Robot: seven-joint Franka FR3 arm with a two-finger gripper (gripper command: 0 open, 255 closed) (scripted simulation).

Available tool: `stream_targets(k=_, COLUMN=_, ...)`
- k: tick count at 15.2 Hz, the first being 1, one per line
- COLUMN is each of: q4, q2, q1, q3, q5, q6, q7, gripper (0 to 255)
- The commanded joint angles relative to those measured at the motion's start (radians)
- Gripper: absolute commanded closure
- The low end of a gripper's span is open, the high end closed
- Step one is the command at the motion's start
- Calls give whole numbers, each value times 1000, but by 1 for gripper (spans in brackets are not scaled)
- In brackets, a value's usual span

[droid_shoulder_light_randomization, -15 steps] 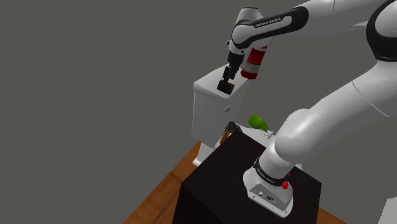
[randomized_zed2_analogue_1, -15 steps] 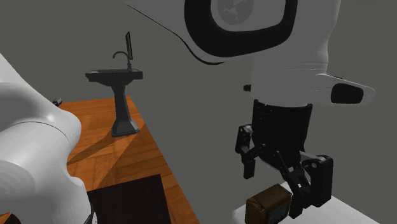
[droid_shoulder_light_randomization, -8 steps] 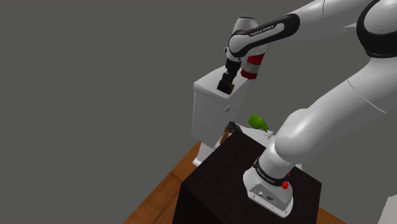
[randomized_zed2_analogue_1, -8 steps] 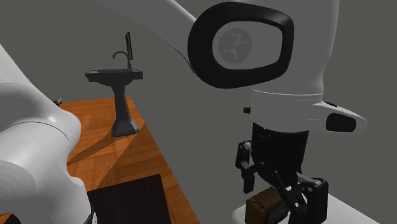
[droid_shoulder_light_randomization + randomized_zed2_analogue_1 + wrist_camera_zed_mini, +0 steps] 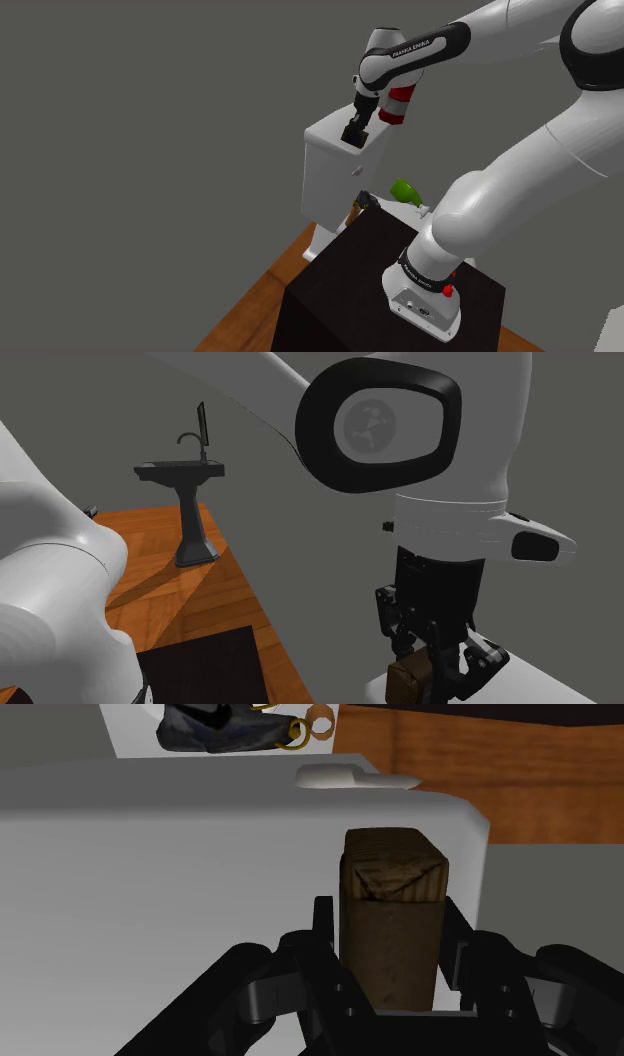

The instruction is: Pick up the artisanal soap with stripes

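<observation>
You can see the black gripper squeezed shut on the brown soap, with one finger pressed on each side of it. The soap is down at the flat top of the white toilet tank, near its edge. A red and white striped thing stands close by.

Grey walls around me, wood floor below, dark pedestal sink far off, white toilet tank close.
</observation>
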Motion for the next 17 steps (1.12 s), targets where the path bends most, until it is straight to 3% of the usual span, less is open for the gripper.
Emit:
stream_targets(k=1, q4=0, q2=0, q1=0, q3=0, q5=0, q6=0, q7=0, gripper=255)
stream_targets(k=17, q4=136, q2=-82, q1=0, q3=34, q5=0, q6=-216, q7=2, gripper=255)
